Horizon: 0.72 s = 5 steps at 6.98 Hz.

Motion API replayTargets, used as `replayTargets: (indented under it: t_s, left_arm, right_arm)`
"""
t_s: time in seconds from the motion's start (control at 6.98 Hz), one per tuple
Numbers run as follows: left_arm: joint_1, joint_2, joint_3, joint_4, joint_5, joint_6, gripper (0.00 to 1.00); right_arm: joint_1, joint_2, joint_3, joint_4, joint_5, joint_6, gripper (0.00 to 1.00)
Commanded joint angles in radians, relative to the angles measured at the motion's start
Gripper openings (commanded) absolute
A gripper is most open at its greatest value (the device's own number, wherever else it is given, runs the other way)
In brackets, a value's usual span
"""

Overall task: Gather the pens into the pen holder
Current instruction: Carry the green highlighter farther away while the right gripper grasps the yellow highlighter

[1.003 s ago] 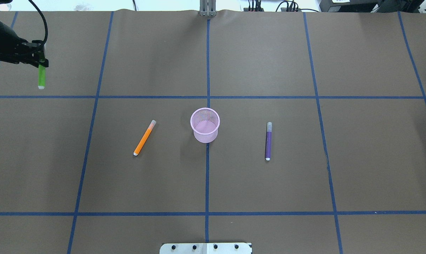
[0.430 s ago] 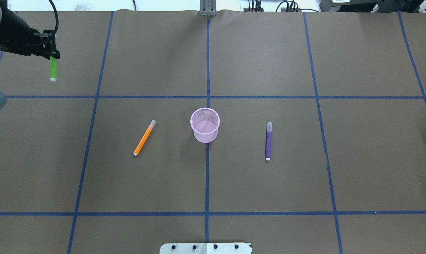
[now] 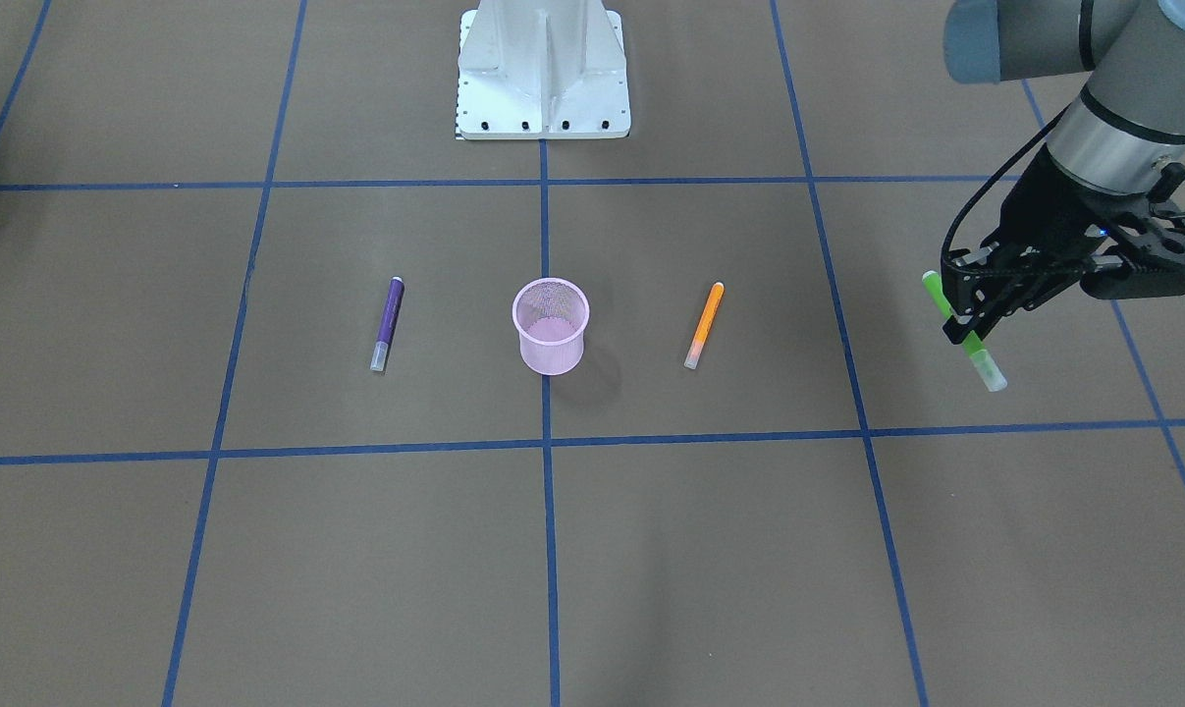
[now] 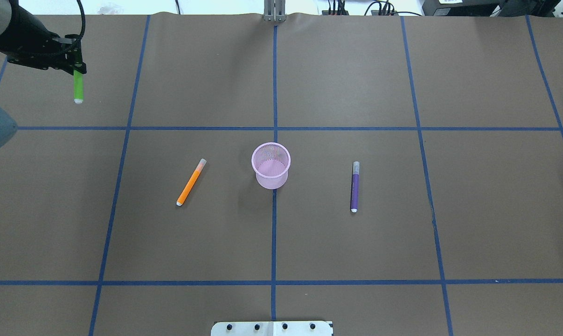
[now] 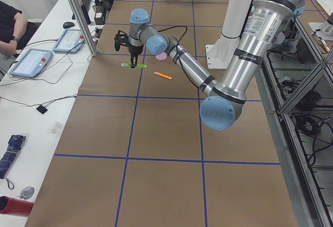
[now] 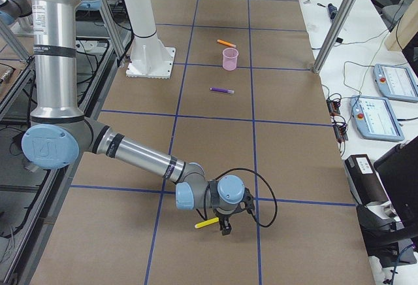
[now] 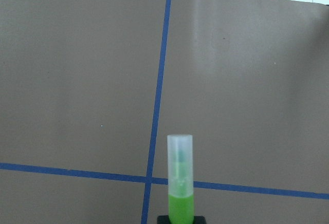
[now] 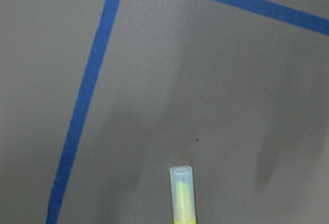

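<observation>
The pink mesh pen holder (image 4: pixel 271 165) stands upright at the table's middle. The orange pen (image 4: pixel 191 182) lies to its left and the purple pen (image 4: pixel 354 186) to its right, both flat on the table. My left gripper (image 4: pixel 78 70) is shut on the green pen (image 4: pixel 78 88) and holds it above the far left of the table, pale cap pointing away from the robot (image 7: pixel 180 154). My right gripper (image 6: pixel 224 226) is far off to the right, out of the overhead view. The yellow pen (image 8: pixel 182 196) lies beneath it in the right wrist view.
Brown paper with a blue tape grid (image 4: pixel 274 128) covers the table. The robot's white base plate (image 3: pixel 543 69) stands at the near edge. Operator tablets (image 5: pixel 31 60) and cables lie on a side bench beyond the far edge.
My left gripper has carried the green pen rightward and a little farther from the robot in the overhead view. The holder, orange pen and purple pen have not moved.
</observation>
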Motion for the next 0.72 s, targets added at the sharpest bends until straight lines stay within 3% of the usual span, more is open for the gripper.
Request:
replayTargets:
  t_s: [0.0,0.57]
  left_arm:
    - [0.012,-0.014,0.001,0.017,0.004,-0.001,0.0]
    - [0.018,-0.014,0.004,0.017,0.004,0.001,0.0]
  right_arm:
    - [-0.002,0.004,-0.031,0.045,-0.004,-0.001,0.98]
    - [-0.027,0.013,-0.045,0.11,-0.024,-0.001,0.93]
